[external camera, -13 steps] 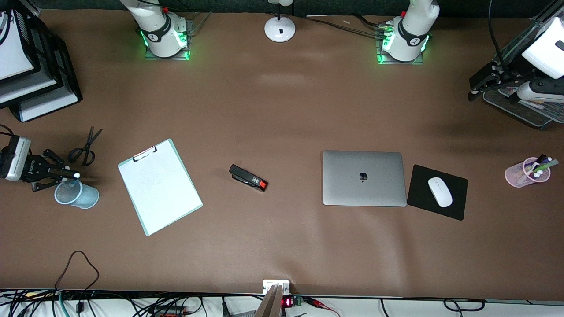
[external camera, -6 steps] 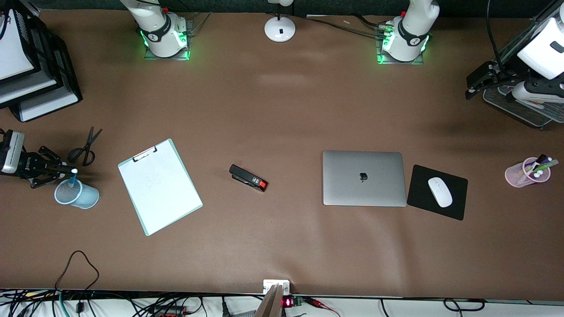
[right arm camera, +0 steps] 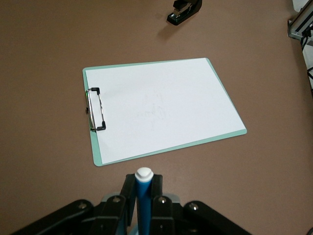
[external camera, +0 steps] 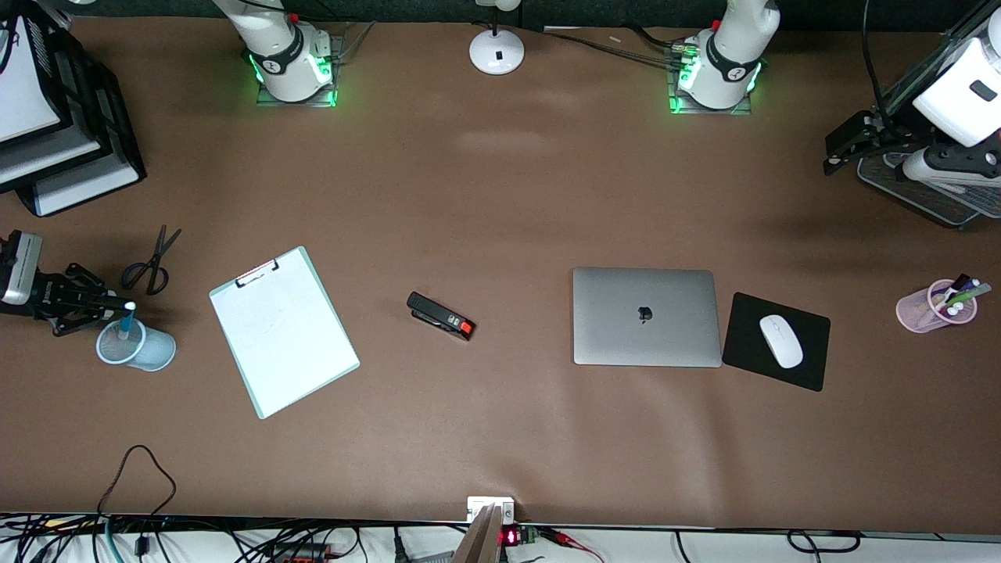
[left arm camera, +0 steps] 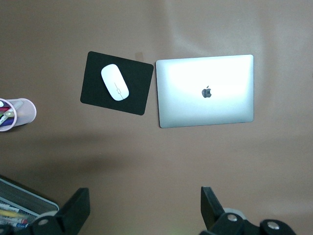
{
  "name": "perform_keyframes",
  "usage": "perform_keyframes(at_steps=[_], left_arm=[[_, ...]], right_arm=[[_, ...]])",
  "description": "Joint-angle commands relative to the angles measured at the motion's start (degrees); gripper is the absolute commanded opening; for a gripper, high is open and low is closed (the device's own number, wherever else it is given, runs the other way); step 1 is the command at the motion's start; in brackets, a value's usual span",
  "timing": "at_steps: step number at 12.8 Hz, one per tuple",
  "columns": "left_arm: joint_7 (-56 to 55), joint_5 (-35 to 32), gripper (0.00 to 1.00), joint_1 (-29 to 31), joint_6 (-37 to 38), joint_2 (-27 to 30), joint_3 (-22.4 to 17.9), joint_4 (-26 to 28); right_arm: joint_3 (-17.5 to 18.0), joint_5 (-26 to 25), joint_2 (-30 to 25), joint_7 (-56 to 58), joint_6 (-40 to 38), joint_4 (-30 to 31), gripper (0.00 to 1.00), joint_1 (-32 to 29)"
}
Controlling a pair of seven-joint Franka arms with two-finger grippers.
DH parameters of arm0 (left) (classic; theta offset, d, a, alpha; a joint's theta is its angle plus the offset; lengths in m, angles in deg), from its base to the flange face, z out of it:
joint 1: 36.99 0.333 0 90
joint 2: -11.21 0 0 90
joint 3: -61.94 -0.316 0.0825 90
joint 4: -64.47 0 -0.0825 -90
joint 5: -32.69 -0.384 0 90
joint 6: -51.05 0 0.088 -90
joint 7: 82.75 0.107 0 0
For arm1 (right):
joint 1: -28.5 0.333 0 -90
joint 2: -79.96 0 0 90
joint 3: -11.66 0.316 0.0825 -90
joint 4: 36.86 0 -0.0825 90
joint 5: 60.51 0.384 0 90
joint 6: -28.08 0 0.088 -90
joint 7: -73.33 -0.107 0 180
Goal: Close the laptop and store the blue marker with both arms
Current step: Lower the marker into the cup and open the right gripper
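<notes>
The laptop (external camera: 645, 317) lies closed on the table, lid up with its dark logo showing; it also shows in the left wrist view (left arm camera: 205, 90). My right gripper (external camera: 116, 303) is over the rim of a pale blue mesh cup (external camera: 148, 353) at the right arm's end of the table. It is shut on the blue marker (external camera: 124, 324), whose white end points up and whose lower end reaches into the cup. In the right wrist view the fingers (right arm camera: 128, 193) flank the marker (right arm camera: 144, 198) just under its white end. My left gripper (external camera: 848, 145) is open and empty over the left arm's end of the table (left arm camera: 142, 210).
A clipboard (external camera: 281, 332) and a black stapler (external camera: 440, 315) lie between the cup and the laptop, and scissors lie near the cup. A black mouse pad (external camera: 809, 367) with a white mouse (external camera: 780, 341) lies beside the laptop. A pink pen cup (external camera: 923, 309), a mesh tray (external camera: 931, 199) and stacked trays (external camera: 55, 117) stand at the table's ends.
My right gripper has turned with the marker, which now stands steeper with its lower end in the cup. My left gripper has shifted slightly.
</notes>
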Motion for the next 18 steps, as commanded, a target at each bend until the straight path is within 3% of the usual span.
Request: perform_keyframes(at_steps=[1, 13, 14, 15, 16, 18], left_arm=[[0.6, 0.7, 1.0, -0.2, 0.5, 0.1, -0.4, -0.4], [0.5, 0.6, 1.0, 0.1, -1.2, -1.6, -0.9, -0.6], [0.5, 0.6, 1.0, 0.4, -1.1, -1.6, -0.9, -0.4], [0.5, 0.6, 1.0, 0.5, -0.9, -1.5, -0.9, -0.3], [0.6, 0.5, 1.0, 0.5, -0.9, -1.5, -1.0, -0.1], [0.7, -0.3, 1.0, 0.6, -0.9, -1.5, -0.9, -0.1]], right_arm=[[1.2, 0.6, 1.5, 1.3, -1.5, -3.0, 0.03, -1.2], [2.2, 0.3, 6.0, 1.6, -0.2, -6.6, 0.05, -2.5], [2.2, 0.3, 6.2, 1.6, 0.0, -6.8, 0.12, -2.5], [2.1, 0.4, 6.3, 0.6, 0.2, -6.7, 0.64, -2.5], [2.1, 0.7, 6.3, -0.5, 0.2, -6.4, 1.0, -2.6], [2.1, 0.6, 6.2, -6.9, 0.1, -5.8, 1.0, -3.1]])
